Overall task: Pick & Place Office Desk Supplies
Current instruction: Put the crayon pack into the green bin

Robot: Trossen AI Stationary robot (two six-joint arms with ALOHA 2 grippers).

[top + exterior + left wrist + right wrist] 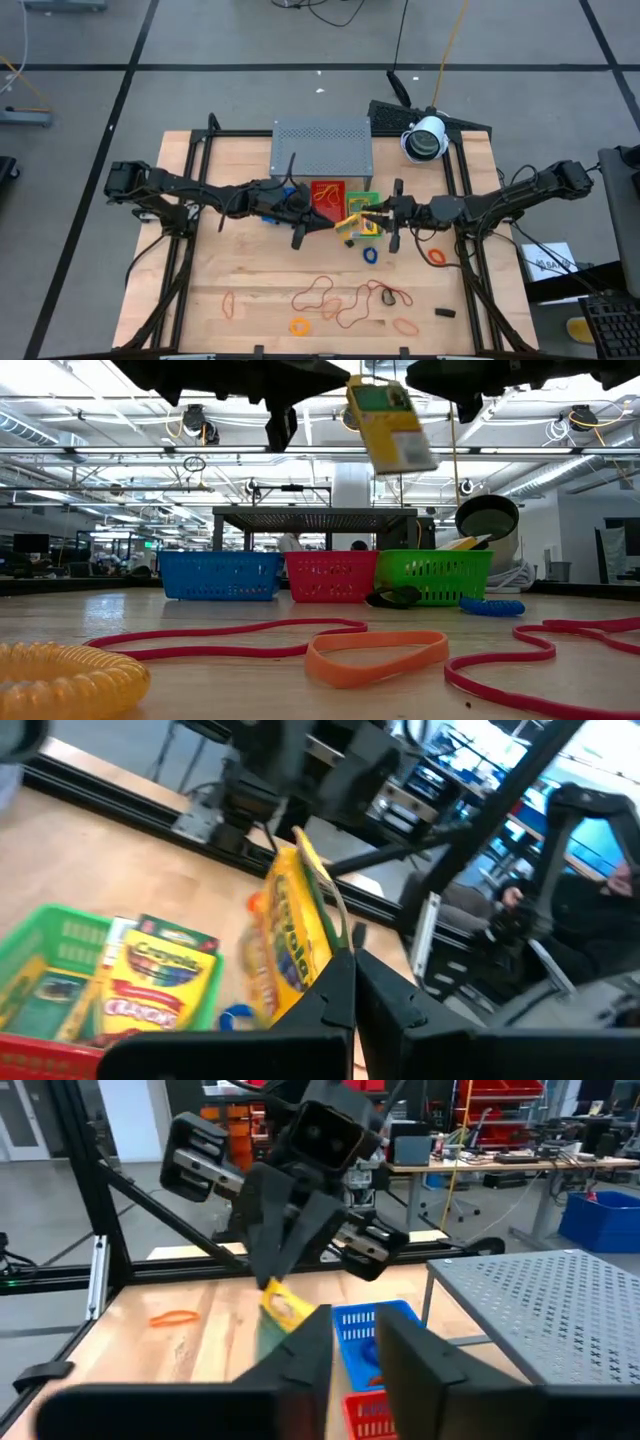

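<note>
One crayon packet (392, 426), light stiff card, slippery; left gripper (352, 982) pinches edge; right gripper (352, 1342) fingers part at 3 o'clock.

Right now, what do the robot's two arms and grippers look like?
Both arms are dark, slim and jointed, with black cables looped along them. The left gripper and right gripper each end in two flat, angular black fingers. No markings are readable.

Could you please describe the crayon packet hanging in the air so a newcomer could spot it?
Start at the grey metal shelf and find the green tray in front of it. Beside that tray, the yellow-and-green crayon packet hangs off the table, pinched by the left end effector; its twin lies in the tray.
</note>
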